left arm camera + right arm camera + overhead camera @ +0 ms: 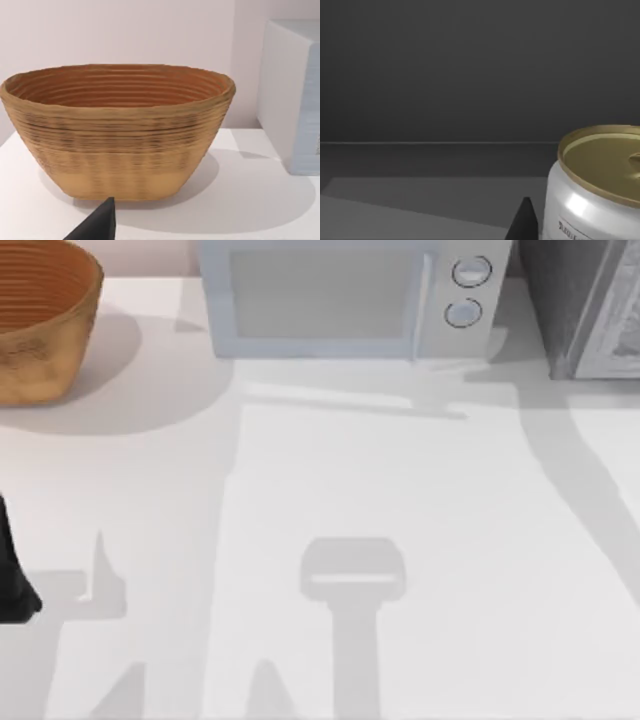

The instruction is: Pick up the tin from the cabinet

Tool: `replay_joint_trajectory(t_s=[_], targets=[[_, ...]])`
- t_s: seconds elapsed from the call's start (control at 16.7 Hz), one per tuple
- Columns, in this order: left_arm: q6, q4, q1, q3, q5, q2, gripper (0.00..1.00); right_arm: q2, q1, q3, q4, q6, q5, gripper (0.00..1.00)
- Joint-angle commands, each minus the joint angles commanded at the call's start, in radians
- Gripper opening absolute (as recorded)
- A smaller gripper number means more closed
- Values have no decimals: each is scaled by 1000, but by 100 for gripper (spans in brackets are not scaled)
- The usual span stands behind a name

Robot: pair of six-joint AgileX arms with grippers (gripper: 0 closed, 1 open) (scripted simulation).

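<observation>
Dark fingertip (524, 222) of the right hand sits just beside the tin (595, 185) inside the dim cabinet (470, 75); whether that hand is spread or pressed together cannot be told. The tin stands upright on the cabinet floor, white-walled with a gold lid. A finger coming in off-centre could likely nudge the smooth wall and tip or slide the tin deeper, or scrape the cabinet edge. Left arm (12, 580) waits at the table's (400, 490) left edge, its fingertip (100, 222) facing a basket (117, 130); its spread cannot be told either.
</observation>
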Motion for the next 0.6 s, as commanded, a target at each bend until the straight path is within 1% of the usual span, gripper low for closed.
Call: replay_joint_trajectory(t_s=[0.12,0.24,0.6], targets=[[0,0,0,0,0,0,100,-86,53,2,-88,-1,52,0],[0,0,0,0,0,0,100,-132,87,4,-135,-2,86,0],[0,0,0,0,0,0,100,-143,87,-7,-137,-1,87,0]])
